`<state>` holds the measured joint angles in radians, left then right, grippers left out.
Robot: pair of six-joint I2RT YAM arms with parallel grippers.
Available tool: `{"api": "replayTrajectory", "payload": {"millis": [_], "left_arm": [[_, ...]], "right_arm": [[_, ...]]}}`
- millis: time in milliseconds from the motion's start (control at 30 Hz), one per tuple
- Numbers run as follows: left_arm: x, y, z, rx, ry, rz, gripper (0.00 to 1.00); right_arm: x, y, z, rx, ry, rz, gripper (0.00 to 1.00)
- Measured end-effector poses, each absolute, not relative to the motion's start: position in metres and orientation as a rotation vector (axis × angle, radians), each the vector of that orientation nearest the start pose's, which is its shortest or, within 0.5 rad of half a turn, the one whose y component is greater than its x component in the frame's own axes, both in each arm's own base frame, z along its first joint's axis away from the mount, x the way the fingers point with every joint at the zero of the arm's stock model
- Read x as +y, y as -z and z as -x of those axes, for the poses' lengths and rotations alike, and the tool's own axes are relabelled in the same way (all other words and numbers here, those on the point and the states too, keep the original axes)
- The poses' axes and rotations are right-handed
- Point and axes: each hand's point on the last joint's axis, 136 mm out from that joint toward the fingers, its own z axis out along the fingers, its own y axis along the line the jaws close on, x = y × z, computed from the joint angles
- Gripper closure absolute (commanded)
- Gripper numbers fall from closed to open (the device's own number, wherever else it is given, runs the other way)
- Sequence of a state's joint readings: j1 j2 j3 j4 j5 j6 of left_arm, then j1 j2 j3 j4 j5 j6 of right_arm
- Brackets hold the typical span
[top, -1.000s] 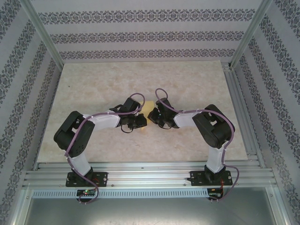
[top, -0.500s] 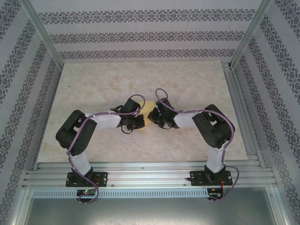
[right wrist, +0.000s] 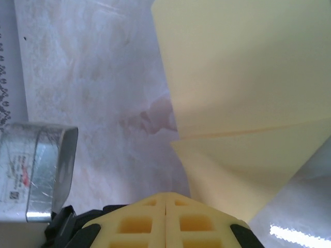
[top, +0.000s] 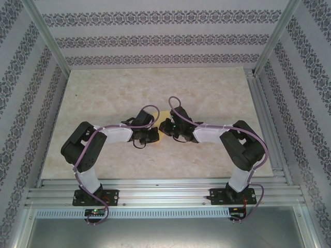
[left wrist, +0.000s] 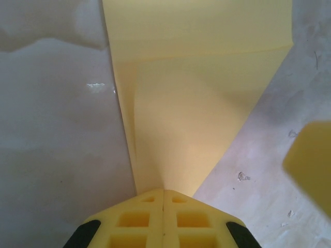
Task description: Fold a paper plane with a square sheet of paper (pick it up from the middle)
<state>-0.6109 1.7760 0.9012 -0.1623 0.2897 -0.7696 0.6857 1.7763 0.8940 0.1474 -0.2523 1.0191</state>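
Paper (left wrist: pixel 207 103) in left gripper (left wrist: pixel 164 194); perhaps both

- Left gripper (left wrist: pixel 164 199): pale yellow fingers moulded with square pockets, black shoulders behind the jaws.
- Right gripper (right wrist: pixel 165 201): matching yellow pocketed fingers, black body behind.
- Both arms (top: pixel 116 133): white links, black joint housings, purple cables (top: pixel 147 108), black base plates (top: pixel 95 196).

Desk (top: pixel 207 93): rectangular slab, pale beige, marbled; surface bare to the far, left and right.
Marks: faint brownish stain (right wrist: pixel 155 116); small dark specks (left wrist: pixel 242 176).
Near edge: aluminium rail (top: pixel 165 188) runs the full width.
Middle: square sheet of paper (left wrist: pixel 196 103), yellow, creased; contact with the desk cannot be confirmed.
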Motion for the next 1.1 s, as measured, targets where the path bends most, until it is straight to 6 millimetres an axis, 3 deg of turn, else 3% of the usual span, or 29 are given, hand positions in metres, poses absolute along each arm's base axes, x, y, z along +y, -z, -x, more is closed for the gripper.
{"api": "replayTrajectory", "payload": {"millis": [400, 900, 1100], "left_arm": [[-0.269, -0.016, -0.297, 2.783, 0.83, 0.143, 1.0], [-0.269, -0.017, -0.297, 2.781, 0.836, 0.117, 1.0], [-0.27, -0.016, -0.296, 2.783, 0.833, 0.093, 1.0]], "right_arm": [[0.318, -0.022, -0.313, 2.652, -1.053, -0.346, 0.99], [0.304, -0.014, -0.324, 2.671, -1.085, -0.355, 0.99], [0.288, -0.014, -0.34, 2.668, -1.047, -0.356, 0.98]]}}
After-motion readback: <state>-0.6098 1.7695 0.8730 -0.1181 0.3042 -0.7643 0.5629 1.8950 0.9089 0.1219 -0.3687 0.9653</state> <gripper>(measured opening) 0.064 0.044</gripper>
